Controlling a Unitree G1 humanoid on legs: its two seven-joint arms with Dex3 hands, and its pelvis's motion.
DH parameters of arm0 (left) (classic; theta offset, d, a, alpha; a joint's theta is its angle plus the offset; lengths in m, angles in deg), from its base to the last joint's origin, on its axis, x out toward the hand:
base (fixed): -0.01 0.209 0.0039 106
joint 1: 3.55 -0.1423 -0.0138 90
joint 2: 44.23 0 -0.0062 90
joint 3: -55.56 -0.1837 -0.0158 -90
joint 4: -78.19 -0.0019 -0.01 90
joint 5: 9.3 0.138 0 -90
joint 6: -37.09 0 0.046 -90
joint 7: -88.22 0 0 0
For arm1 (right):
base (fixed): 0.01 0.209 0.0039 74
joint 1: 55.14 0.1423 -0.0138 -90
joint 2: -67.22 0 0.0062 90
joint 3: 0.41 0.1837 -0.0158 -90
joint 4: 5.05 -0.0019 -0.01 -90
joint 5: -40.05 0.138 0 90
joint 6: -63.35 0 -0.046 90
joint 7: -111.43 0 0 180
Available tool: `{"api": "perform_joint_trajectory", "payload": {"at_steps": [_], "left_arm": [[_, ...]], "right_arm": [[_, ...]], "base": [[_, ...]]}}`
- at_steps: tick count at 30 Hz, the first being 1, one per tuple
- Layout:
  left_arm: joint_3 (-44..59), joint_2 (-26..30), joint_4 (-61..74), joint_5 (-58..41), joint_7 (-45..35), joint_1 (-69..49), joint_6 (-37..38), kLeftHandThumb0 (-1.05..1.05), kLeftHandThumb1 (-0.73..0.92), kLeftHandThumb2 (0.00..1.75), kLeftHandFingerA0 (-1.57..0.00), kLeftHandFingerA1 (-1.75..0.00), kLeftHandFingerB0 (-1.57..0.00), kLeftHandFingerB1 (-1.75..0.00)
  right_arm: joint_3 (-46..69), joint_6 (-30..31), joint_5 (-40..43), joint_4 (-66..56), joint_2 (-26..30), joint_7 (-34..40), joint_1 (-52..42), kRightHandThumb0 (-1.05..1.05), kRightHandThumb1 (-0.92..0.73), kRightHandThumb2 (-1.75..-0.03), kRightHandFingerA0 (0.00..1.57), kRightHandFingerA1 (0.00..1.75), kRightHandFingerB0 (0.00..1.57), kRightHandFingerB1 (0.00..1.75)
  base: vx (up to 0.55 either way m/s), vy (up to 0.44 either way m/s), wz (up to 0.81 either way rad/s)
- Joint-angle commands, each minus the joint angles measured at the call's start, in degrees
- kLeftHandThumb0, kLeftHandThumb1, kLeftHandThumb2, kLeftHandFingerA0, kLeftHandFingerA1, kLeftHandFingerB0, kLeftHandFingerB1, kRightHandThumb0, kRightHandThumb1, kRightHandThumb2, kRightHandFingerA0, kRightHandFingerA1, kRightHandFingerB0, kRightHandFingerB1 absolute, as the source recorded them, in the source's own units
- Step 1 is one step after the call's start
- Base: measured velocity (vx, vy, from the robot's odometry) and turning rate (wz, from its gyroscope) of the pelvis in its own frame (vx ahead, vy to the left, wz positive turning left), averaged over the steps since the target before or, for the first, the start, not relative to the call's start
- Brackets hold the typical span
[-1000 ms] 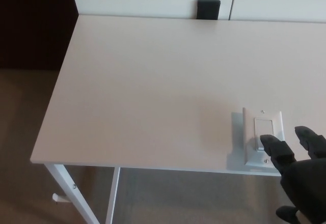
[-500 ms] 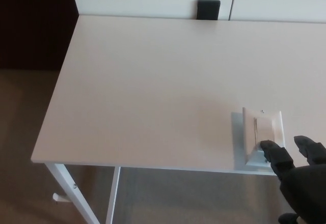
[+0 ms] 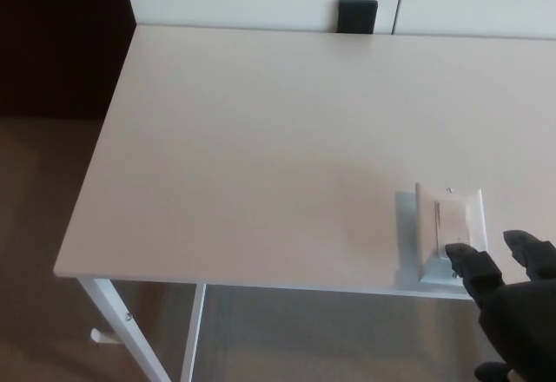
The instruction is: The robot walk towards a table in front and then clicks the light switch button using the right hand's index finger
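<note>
I'm at the bench (image 3: 261,139); my right robot hand (image 3: 512,308), holding nothing, fingers spread, has its index fingertip (image 3: 458,253) on the light switch (image 3: 450,230) near the front edge—press looks underway.

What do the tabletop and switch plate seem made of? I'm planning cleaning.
Tabletop: probably laminate or painted board; matte, even off-white surface without grain. Light switch plate: likely moulded plastic; smooth white face with a small screw, slightly glossier than the table.
</note>
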Motion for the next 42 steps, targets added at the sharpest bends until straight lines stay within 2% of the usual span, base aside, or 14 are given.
{"api": "perform_joint_trajectory", "payload": {"at_steps": [1,2,17,18,19,22,25,26,31,32,33,34,39,42], "left_arm": [[0.2,0.8,-0.1,0.1,-0.1,-0.2,-0.7,-0.32,0.69,0.61,-0.48,-0.46,-0.27,-0.36],[0.2,0.9,-0.2,-0.1,-0.4,0.0,-0.5,-0.26,0.49,0.94,-0.39,-0.61,-0.15,-0.5],[0.5,0.9,-1.2,-0.5,-0.8,0.5,-0.9,-0.25,0.48,0.93,-0.4,-0.62,-0.15,-0.5],[0.4,1.1,-1.2,0.0,-0.5,0.7,-0.7,-0.25,0.49,0.94,-0.41,-0.62,-0.15,-0.5],[0.3,1.2,-1.4,0.1,-0.5,0.9,-0.5,-0.3,0.68,0.6,-0.49,-0.47,-0.27,-0.36],[0.4,1.2,-0.8,0.2,-0.1,0.7,-1.5,-0.32,0.66,0.59,-0.49,-0.46,-0.27,-0.36],[0.2,1.6,-1.7,0.5,-0.6,0.5,-0.7,-0.34,0.68,0.61,-0.48,-0.46,-0.26,-0.36],[0.3,1.6,-2.6,0.4,-0.9,0.8,-0.3,-0.27,0.49,0.94,-0.39,-0.61,-0.14,-0.49],[0.4,1.8,-2.7,0.4,-1.0,0.7,-0.5,-0.25,0.49,0.94,-0.41,-0.62,-0.15,-0.5],[0.4,1.7,-2.5,0.5,-0.7,0.6,-0.8,-0.25,0.49,0.94,-0.4,-0.61,-0.14,-0.5],[0.3,1.6,-2.1,0.6,-0.4,0.5,-1.0,-0.25,0.49,0.94,-0.4,-0.61,-0.14,-0.5],[0.1,1.9,-2.1,0.9,-0.5,0.4,-0.8,-0.25,0.49,0.94,-0.39,-0.6,-0.14,-0.49],[-0.1,2.0,-2.7,1.2,-0.9,-0.1,0.0,-0.26,0.49,0.93,-0.38,-0.61,-0.14,-0.49],[0.0,2.2,-2.1,1.0,-0.9,0.3,-0.4,-0.27,0.49,0.93,-0.38,-0.61,-0.14,-0.49]], "right_arm": [[2.0,-0.5,2.5,-8.7,-0.4,1.9,-2.3,-0.87,-0.52,-0.84,0.0,0.14,0.08,0.09],[2.6,-1.4,3.3,-11.9,-0.6,3.0,-2.6,-0.94,-0.6,-0.9,0.0,0.13,0.0,0.03],[6.2,-6.3,7.5,-21.1,-2.5,5.6,-7.7,-0.94,-0.57,-0.88,0.0,0.13,0.0,0.0],[6.7,-10.5,9.0,-22.5,-0.6,11.8,-20.3,-0.8,-0.49,-0.86,0.0,0.26,0.0,0.18],[7.1,-12.6,9.5,-23.0,0.4,14.8,-26.5,-0.8,-0.5,-0.87,0.0,0.27,0.01,0.19],[7.6,-15.7,8.9,-21.5,1.8,20.3,-33.4,-0.77,-0.47,-0.83,0.0,0.34,0.08,0.39],[8.1,-18.8,9.3,-18.9,2.9,26.0,-39.3,-0.76,-0.46,-0.8,0.03,0.44,0.13,0.46],[7.8,-19.9,10.5,-17.0,2.9,27.6,-41.3,-0.75,-0.44,-0.8,0.03,0.42,0.17,0.47],[6.2,-20.8,9.3,-8.1,3.5,32.2,-42.2,-0.71,-0.42,-0.78,0.05,0.51,0.2,0.48],[6.0,-20.1,9.0,-7.2,3.5,31.3,-42.3,-0.67,-0.5,-0.56,0.05,0.46,0.23,0.38],[5.8,-19.7,9.0,-6.4,3.5,30.4,-42.3,-0.67,-0.5,-0.56,0.05,0.46,0.23,0.38],[5.2,-19.7,9.1,-1.9,3.6,30.8,-40.3,-0.69,-0.41,-0.76,0.09,0.52,0.21,0.47],[3.7,-17.3,11.0,9.8,2.6,26.3,-32.7,-0.69,-0.4,-0.76,0.14,0.54,0.24,0.49],[2.6,-16.1,14.6,23.4,0.9,22.2,-22.2,-0.69,-0.42,-0.77,0.12,0.52,0.22,0.48]], "base": [[0.0,0.0,0.0],[0.0,0.0,0.0],[0.0,0.0,0.0],[0.0,0.0,0.0],[0.0,0.0,0.06],[0.0,0.0,0.0],[0.0,0.0,0.0],[0.0,0.0,0.0],[0.0,0.0,0.0],[0.0,0.0,0.0],[0.0,0.0,0.0],[0.0,0.0,0.0],[0.0,0.0,0.0],[0.0,0.0,0.0]]}}
